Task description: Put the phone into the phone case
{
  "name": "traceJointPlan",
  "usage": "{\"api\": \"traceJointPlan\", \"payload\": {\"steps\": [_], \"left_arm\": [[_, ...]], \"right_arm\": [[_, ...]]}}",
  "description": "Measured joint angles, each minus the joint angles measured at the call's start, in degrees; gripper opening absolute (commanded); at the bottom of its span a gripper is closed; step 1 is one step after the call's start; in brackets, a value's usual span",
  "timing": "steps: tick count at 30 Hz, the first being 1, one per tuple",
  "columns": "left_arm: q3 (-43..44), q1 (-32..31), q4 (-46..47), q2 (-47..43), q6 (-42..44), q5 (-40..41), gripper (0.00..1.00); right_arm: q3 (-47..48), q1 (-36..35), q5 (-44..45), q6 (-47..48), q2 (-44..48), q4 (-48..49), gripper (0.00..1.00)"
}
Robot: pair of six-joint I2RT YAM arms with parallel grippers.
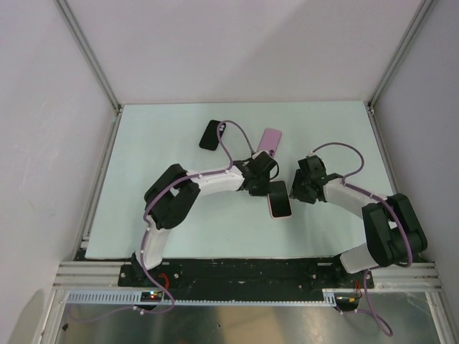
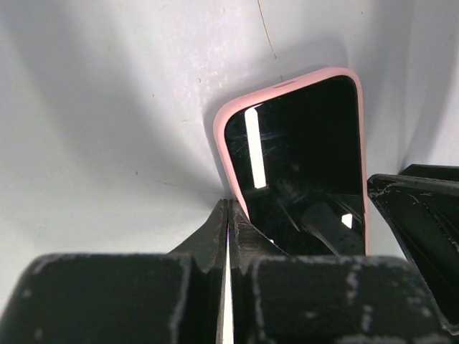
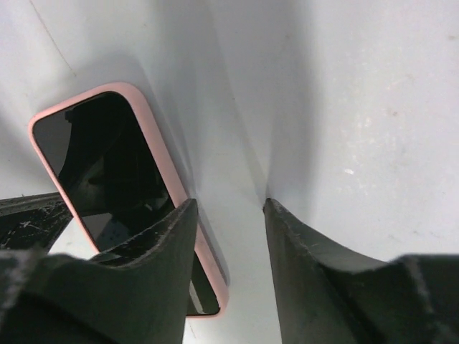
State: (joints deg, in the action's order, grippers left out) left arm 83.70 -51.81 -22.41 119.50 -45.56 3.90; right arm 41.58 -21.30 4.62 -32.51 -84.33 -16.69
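A black-screened phone lies face up inside a pink case (image 1: 278,199) at the table's middle. It also shows in the left wrist view (image 2: 301,158) and in the right wrist view (image 3: 107,165). My left gripper (image 1: 270,186) is shut and empty, and its tips (image 2: 228,206) rest against the case's near left edge. My right gripper (image 1: 292,193) is open and empty. Its left finger (image 3: 154,244) stands over the case's long edge, and its right finger (image 3: 301,251) is on bare table beside it.
A flat pink item (image 1: 270,142) lies just behind the left wrist. A flat black item (image 1: 209,134) lies further back left. White walls and metal frame rails enclose the white table (image 1: 165,143).
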Motion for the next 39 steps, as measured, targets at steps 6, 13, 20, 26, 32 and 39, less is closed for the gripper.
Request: {"api": "traceJointPlan", "payload": {"steps": [6,13,20,26,32,39], "left_arm": [[-5.7,2.3,1.0,-5.2,0.6,-1.5,0.15],[-13.1,12.3,1.2,-20.2,2.4,-2.1,0.23],[-20.8,18.2,1.2,-33.7,4.6,-2.5,0.26],[-24.8,20.0,-0.5,-38.9,6.4,-3.8,0.26],[-25.2,21.6,-1.3,-41.3,8.1,-5.8,0.26],[-25.5,22.6,-1.3,-41.7,8.8,-7.6,0.26]], "right_arm": [[1.6,0.7,1.3,-2.3,1.0,-1.5,0.8],[22.2,-1.6,5.7,-3.1,-12.0,-0.4,0.99],[43.1,-2.9,8.7,-4.3,-31.1,-2.3,0.99],[57.1,-3.3,11.7,-4.4,-42.3,-8.5,0.99],[63.2,-3.8,14.0,-4.5,-47.0,-13.5,1.0],[72.6,-5.3,16.2,-3.4,-52.4,-19.6,0.99]]}}
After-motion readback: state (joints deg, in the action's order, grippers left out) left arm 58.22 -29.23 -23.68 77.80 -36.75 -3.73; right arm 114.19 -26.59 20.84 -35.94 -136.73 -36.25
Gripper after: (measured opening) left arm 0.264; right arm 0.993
